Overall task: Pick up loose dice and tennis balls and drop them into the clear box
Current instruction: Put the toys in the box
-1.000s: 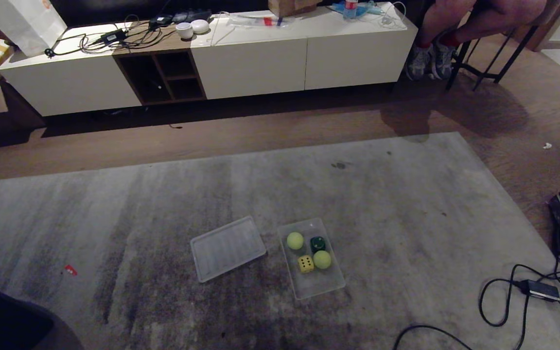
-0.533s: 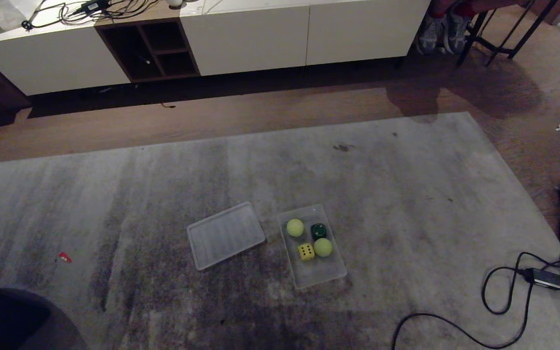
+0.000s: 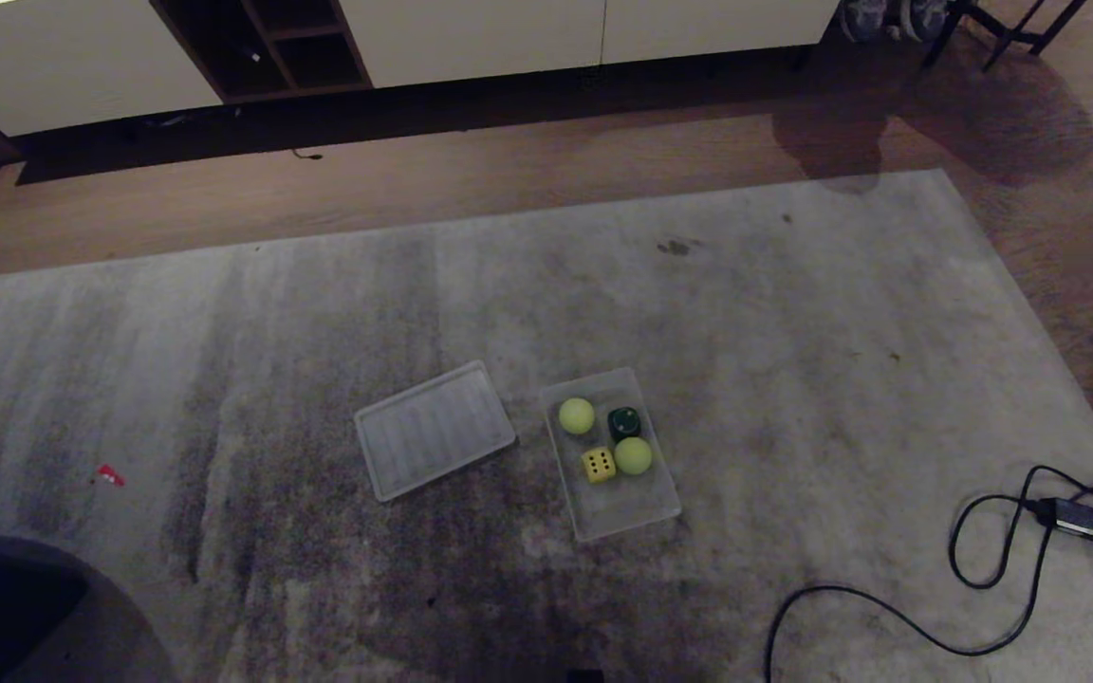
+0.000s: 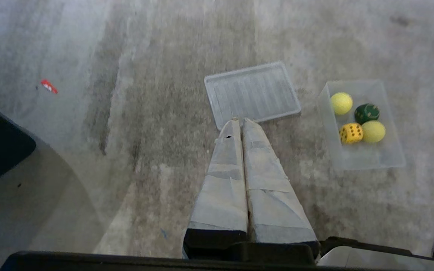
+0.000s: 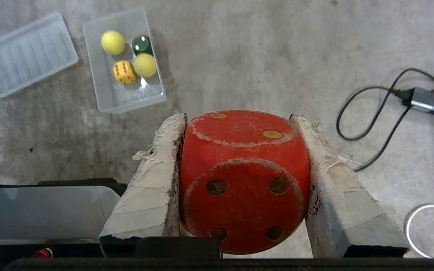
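The clear box (image 3: pixel 619 514) lies on the grey rug, holding two tennis balls (image 3: pixel 576 415) (image 3: pixel 633 455), a yellow die (image 3: pixel 598 465) and a dark green die (image 3: pixel 623 422). Its lid (image 3: pixel 434 429) rests flat just left of it. Neither gripper shows in the head view. In the right wrist view, my right gripper (image 5: pixel 238 116) is shut on a large red die (image 5: pixel 245 180), held high above the rug, with the clear box (image 5: pixel 126 101) ahead of it and off to one side. My left gripper (image 4: pixel 239 119) is shut and empty, hanging above the rug near the lid (image 4: pixel 252 92).
Black cables and a power adapter (image 3: pixel 1083 519) trail over the rug's right side. A white low cabinet (image 3: pixel 471 38) runs along the far wall. A person's shoes (image 3: pixel 874 14) and chair legs are at the far right. A red scrap (image 3: pixel 110 474) lies left.
The head camera has tipped downward: the cabinet top and the seated person slid out of the picture. The box, lid and contents have not moved on the rug.
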